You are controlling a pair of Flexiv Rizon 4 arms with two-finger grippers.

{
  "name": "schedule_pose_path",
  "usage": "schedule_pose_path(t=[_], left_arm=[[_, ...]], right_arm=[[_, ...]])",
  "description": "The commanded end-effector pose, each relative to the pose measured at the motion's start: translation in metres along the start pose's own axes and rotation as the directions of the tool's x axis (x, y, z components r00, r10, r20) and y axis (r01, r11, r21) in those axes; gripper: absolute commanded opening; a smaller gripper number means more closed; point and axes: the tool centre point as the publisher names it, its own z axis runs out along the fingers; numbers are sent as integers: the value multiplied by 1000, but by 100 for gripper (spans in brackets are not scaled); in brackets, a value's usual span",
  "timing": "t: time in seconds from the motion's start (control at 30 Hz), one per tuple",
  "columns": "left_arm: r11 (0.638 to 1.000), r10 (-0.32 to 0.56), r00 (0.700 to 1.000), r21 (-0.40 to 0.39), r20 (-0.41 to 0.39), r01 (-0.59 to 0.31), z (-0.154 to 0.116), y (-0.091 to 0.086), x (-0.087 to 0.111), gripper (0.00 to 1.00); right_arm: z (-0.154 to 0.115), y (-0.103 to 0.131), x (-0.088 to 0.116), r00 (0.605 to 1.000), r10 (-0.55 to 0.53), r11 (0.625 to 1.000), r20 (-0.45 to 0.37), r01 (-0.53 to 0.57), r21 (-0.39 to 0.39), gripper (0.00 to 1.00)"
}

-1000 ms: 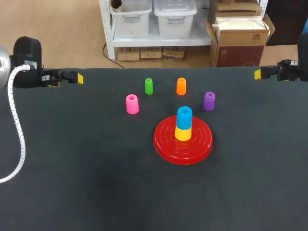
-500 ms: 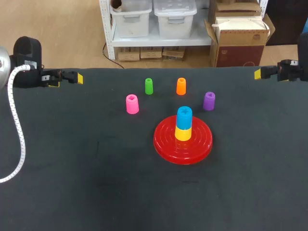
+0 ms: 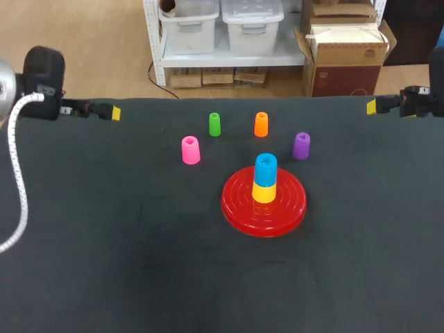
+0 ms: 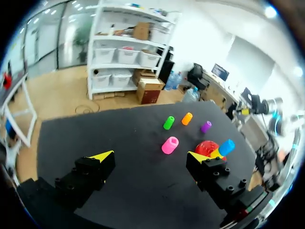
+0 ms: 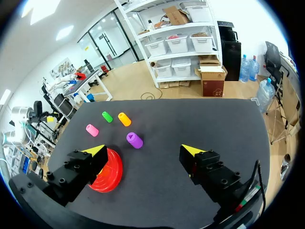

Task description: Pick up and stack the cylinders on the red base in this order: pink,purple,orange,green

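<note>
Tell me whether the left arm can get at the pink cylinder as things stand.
Probably yes. The left gripper hangs open, with only bare table between it and the pink cylinder; the green cylinder, its nearest neighbour, stands well apart.

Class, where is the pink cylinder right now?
Head view: the pink cylinder stands left of centre on the table, up-left of the red base, nearest the green cylinder.

A robotics lab: a left robot arm (image 3: 43,68) and a right robot arm (image 3: 418,103) flank a black-covered table (image 3: 104,263).
</note>
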Motion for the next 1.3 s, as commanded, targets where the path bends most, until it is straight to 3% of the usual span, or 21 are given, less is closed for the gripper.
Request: schedule_pose_path(t=[0.03,0.13,0.2,0.23,0.4,0.53,0.7,0.87,1.17,1.23,1.3], left_arm=[[907,420,903,21,-88,-420,3,-3,-15,100],[802,596,789,51,-151,-595,7,-13,-14,100],[759,649,741,73,-173,-647,11,-17,-10,100],[750,659,732,78,-175,-657,13,-18,-8,100],[775,629,755,80,-183,-627,23,-13,1,100],[768,639,748,79,-179,-636,31,-13,1,100],[814,581,807,81,-103,-576,40,-25,-7,100],[844,534,844,98,-57,-527,46,-36,-4,100],[835,549,831,107,-87,-540,50,-43,11,100],[863,505,857,97,-106,-496,50,-40,14,100],[863,505,857,97,-106,-496,50,-40,14,100]], right_arm=[[0,0,0,1000,0,1000,0,0,0,100],[0,0,0,1000,0,1000,0,0,0,100],[0,0,0,1000,0,1000,0,0,0,100],[0,0,0,1000,0,1000,0,0,0,100],[0,0,0,1000,0,1000,0,0,0,100],[0,0,0,1000,0,1000,0,0,0,100],[0,0,0,1000,0,1000,0,0,0,100],[0,0,0,1000,0,1000,0,0,0,100],[0,0,0,1000,0,1000,0,0,0,100],[0,0,0,1000,0,1000,0,0,0,100],[0,0,0,1000,0,1000,0,0,0,100]])
